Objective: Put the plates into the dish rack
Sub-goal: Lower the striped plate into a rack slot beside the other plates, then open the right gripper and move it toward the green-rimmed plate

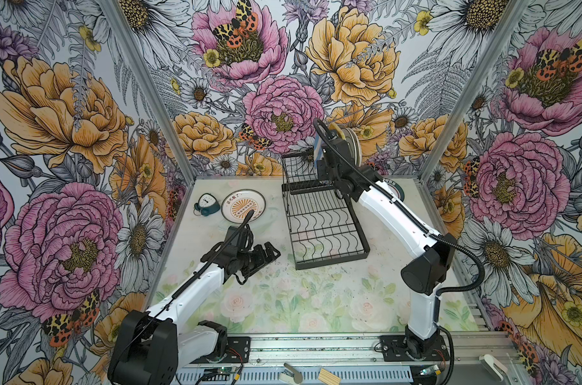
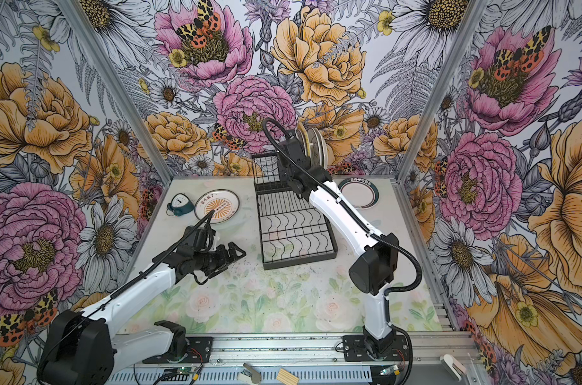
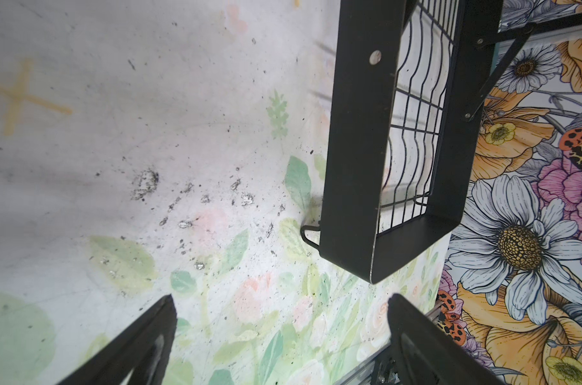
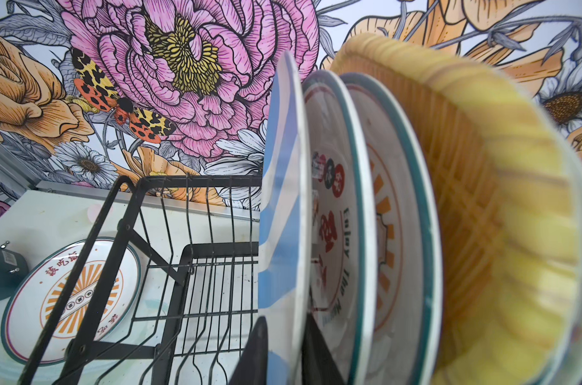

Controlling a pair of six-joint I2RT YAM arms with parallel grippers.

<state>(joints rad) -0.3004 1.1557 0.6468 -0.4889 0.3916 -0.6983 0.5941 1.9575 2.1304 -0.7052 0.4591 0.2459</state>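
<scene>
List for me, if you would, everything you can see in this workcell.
dish rack: one, black wire, mid-table.
upright plates: at least four, on the rack's upper shelf: blue-striped plate, two teal-rimmed plates, yellow woven plate.
sunburst plate: one, white and orange, flat on the table left of the rack.
dark-rimmed plate: one, white, flat, right of the rack.
alarm clock: one, teal, beside the sunburst plate.
table: one, pale floral.
left gripper: open, empty, near the rack's front.
right gripper: fingers either side of the blue-striped plate's rim; grip unclear.
</scene>
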